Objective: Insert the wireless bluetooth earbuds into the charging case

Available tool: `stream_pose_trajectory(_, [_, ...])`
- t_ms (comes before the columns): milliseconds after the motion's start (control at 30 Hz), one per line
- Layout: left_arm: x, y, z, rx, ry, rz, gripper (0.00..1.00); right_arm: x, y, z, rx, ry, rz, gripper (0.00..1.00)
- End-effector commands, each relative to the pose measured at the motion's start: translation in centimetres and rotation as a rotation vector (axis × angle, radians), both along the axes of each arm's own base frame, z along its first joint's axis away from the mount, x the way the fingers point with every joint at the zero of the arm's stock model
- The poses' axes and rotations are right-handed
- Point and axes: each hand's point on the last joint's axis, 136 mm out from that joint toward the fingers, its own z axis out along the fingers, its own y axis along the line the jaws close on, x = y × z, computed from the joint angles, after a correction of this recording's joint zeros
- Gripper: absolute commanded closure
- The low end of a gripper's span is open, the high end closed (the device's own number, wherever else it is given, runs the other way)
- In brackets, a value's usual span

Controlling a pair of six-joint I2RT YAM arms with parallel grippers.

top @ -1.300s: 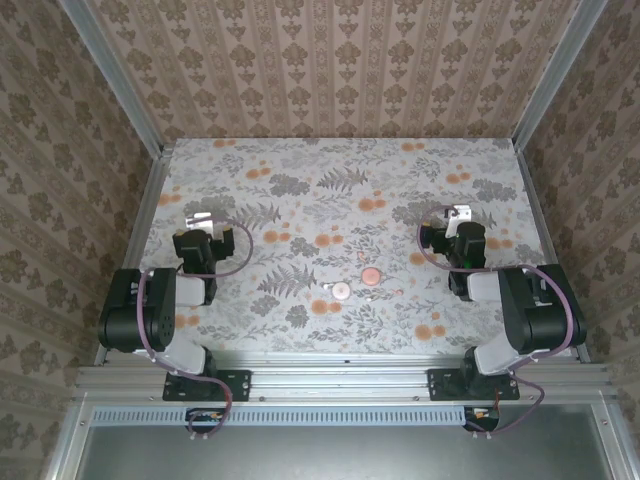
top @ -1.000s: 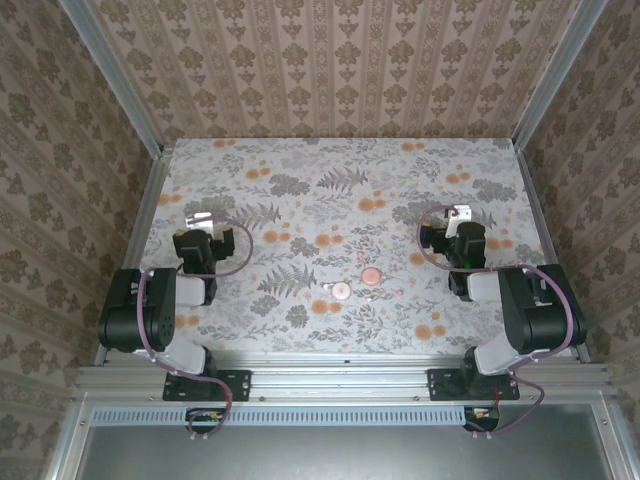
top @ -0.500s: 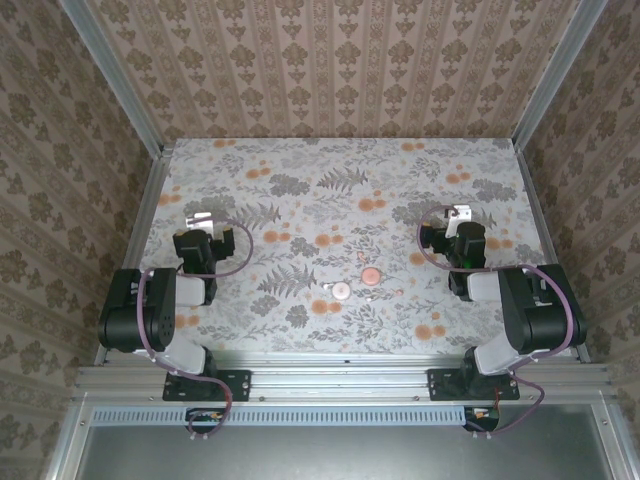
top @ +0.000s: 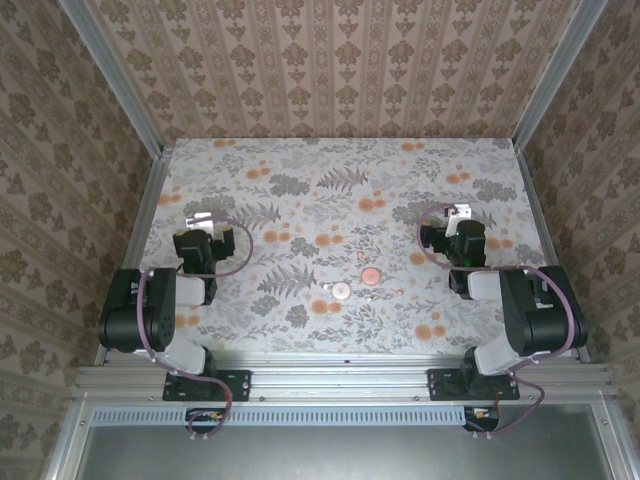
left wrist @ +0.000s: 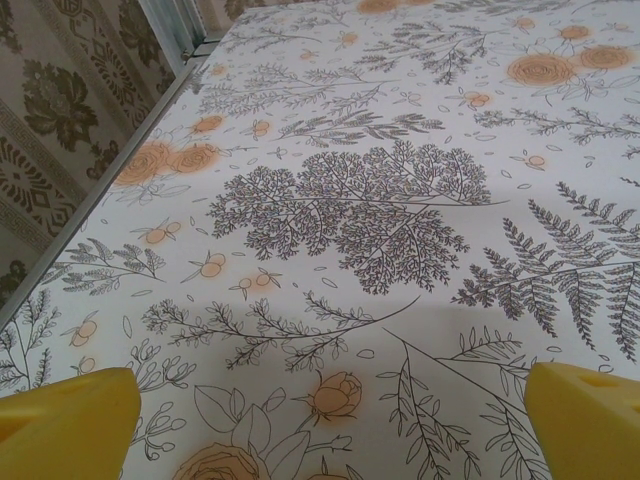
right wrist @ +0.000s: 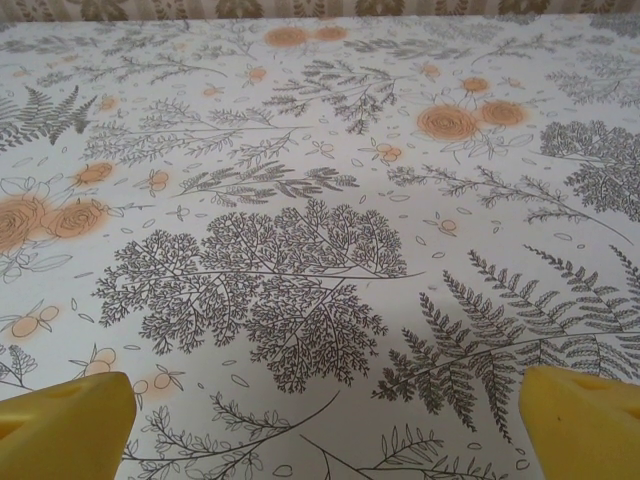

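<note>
Overhead and wrist views, start of the insertion task. Over the last second or so almost nothing has changed: the charging case (top: 371,276), a small salmon-pink puck, lies in the same spot on the flowered worktop (top: 300,170). Only the right arm seems to have shifted, and very slightly.

A paler round piece (top: 341,290) sits just beside the case, on its near-left. A tiny whitish speck (top: 327,288) lies just beyond that piece, probably one of the earbuds. The overhead view is too coarse to confirm this or to locate the other earbud.

The left tool (top: 203,222) stands well to the left of the case and the right tool (top: 458,215) well to its right; neither touches anything. In each wrist view the yellow fingertips (left wrist: 65,420) (right wrist: 60,425) sit at opposite lower corners with bare printed worktop between them, so both tools are spread wide and hold nothing.

Judged from this layout, no earbud has yet been picked up and the approach to the case has hardly begun. The whole task remains to be done.
</note>
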Motion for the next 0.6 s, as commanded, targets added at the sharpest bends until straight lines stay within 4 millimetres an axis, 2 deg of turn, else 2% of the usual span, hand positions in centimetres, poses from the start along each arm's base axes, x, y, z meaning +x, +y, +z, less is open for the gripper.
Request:
stream_pose_trajectory(0, [0.9,-0.8,2.7,0.018,-0.061,-0.035,0.00,0.5,0.1,3.0,0.028,0.036,-0.013,0.00])
stream_pose_trajectory(100, [0.5,-1.0,4.3,0.030,-0.025,-0.023,0.03,-0.2,0.8,5.2,0.061,0.097,0.000,0.00])
stream_pose_trajectory(167, [0.3,-1.7,5.6,0.018,0.011,-0.040,0.06,-1.1,1.7,5.9,0.060,0.167,0.020,0.00])
stream_pose_trajectory(333, [-1.2,-4.7,8.6,-0.041,0.103,-0.106,0.10,-3.7,5.2,7.2,0.032,0.333,0.077,0.00])
stream_pose_trajectory(433, [-2.8,-7.3,9.1,-0.066,0.205,-0.188,0.12,-5.8,8.1,7.2,0.002,0.462,0.142,0.00])
stream_pose_trajectory(567, [-4.9,-10.3,8.4,-0.090,0.326,-0.264,0.13,-8.5,11.2,6.2,-0.002,0.639,0.192,0.00])
